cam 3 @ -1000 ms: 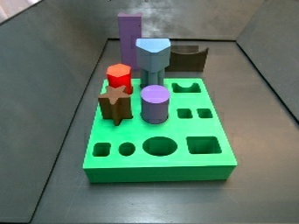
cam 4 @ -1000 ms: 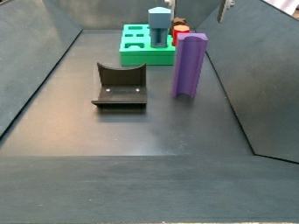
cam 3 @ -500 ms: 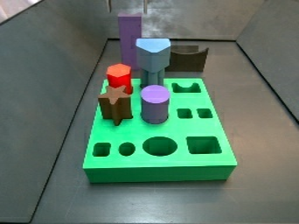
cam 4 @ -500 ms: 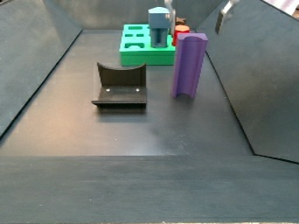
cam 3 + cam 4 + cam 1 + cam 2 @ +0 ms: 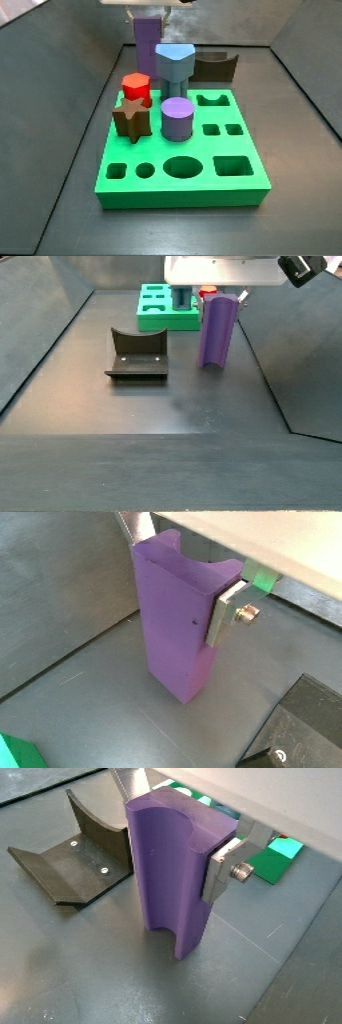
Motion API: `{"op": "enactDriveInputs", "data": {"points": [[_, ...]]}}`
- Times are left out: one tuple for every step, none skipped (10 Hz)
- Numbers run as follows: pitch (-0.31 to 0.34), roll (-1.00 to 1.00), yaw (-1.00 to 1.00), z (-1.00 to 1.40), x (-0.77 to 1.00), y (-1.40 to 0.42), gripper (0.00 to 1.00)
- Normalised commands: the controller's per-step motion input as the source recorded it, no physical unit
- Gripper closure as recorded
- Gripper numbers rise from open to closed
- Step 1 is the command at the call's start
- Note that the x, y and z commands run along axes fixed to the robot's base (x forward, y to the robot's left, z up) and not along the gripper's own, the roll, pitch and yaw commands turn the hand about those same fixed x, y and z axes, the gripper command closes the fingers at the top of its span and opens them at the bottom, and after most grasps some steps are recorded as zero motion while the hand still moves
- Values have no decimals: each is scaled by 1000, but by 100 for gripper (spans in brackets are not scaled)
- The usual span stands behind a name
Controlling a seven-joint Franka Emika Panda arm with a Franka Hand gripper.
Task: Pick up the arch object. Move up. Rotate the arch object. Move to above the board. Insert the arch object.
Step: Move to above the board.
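No readable writing or brand marks anywhere that I can spot, so on to shapes and materials.

Closest to my wrist cams, the gripper (image 5: 181,840) sits down over the top of the arch object (image 5: 167,878). One flat silver finger (image 5: 227,865) with a bolt head presses against the side of it, and another plate shows at the far side, so the fingers look clamped on it. The arch object is a matte lilac-purple slab, smooth, tall, with a curved notch visible at its end in both wrist views (image 5: 174,612). It stands upright on the dark grey surface (image 5: 80,968), which looks like dull, lightly scuffed metal.

Just beside it is the fixture (image 5: 78,853), a dark L-shaped bracket with a scooped top edge and small screws.

Farther off, in a side view, the board (image 5: 181,160) is a thick, bright green slab with round and square holes. Standing in it are a purple cylinder (image 5: 178,118), a red block (image 5: 135,88), a brown star-like piece (image 5: 130,121) and a grey-blue piece (image 5: 175,68). The arch object (image 5: 147,45) stands behind the board, off it.
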Motion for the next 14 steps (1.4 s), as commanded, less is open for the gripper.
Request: {"op": "enactDriveInputs", "data": {"points": [[13,-253,193,1000,-208,411,100],[20,-254,173,1000,-210,399,100],[10,-255,124,1000,-200,364,100],[7,-246,54,1000,-176,317,100],[12,-237,23,1000,-165,308,100],[10,-221,-1,1000,-149,275,100],[15,-206,-5,1000,-143,262,100],[24,-172,-11,1000,-113,226,100],[30,-160,-12,1000,-97,211,100],[50,-137,-14,926,-62,163,100],[62,-121,-18,752,-33,119,100],[68,-99,-20,522,-11,72,100],[70,-89,-22,408,-5,54,100],[71,-73,-23,186,-2,42,100]]}}
